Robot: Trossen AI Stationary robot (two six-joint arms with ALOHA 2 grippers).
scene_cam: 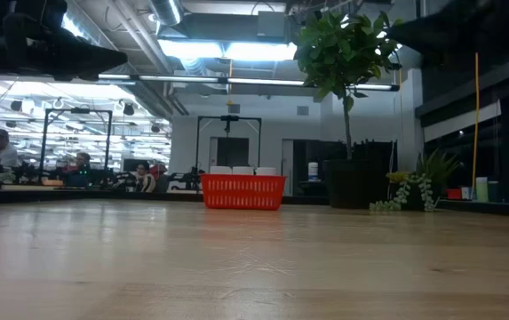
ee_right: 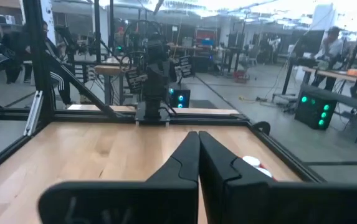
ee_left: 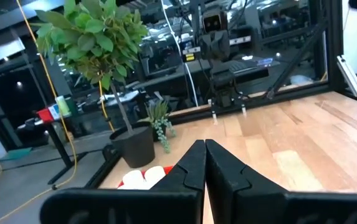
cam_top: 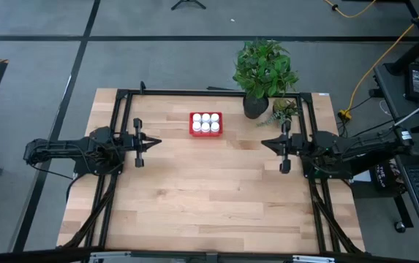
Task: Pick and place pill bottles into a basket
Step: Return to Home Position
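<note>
Six white pill bottles (cam_top: 205, 122) stood in the red basket (scene_cam: 242, 193), two rows of three, filling it. The basket sat toward the far side of the wooden table (cam_top: 209, 197), near the potted plant (cam_top: 255, 104) but not touching it. From the low view only the white caps showed above the rim.

The left gripper (cam_top: 153, 142) sat drawn back at the table's left side, fingers pressed together with nothing between them. The right gripper (cam_top: 265, 144) mirrored it on the right side, fingers likewise together and empty. Both were well apart from the basket and faced each other across bare wood.

Handling, judged from appearance:
- The bottles looked light, stiff and smooth-sided, so not fragile, but round enough to slip or roll if pinched off-centre.
- The best hold would probably be across the body just under the cap, coming from above.
- Packed this tightly, there was little room for fingers between neighbours, and an edge bottle would be the easier one to take.
- The basket looked light and thin-walled. It would likely slide if nudged, so any hold should pinch a perforated wall.

No bottle was seen loose on the table, so the job looked finished.
</note>
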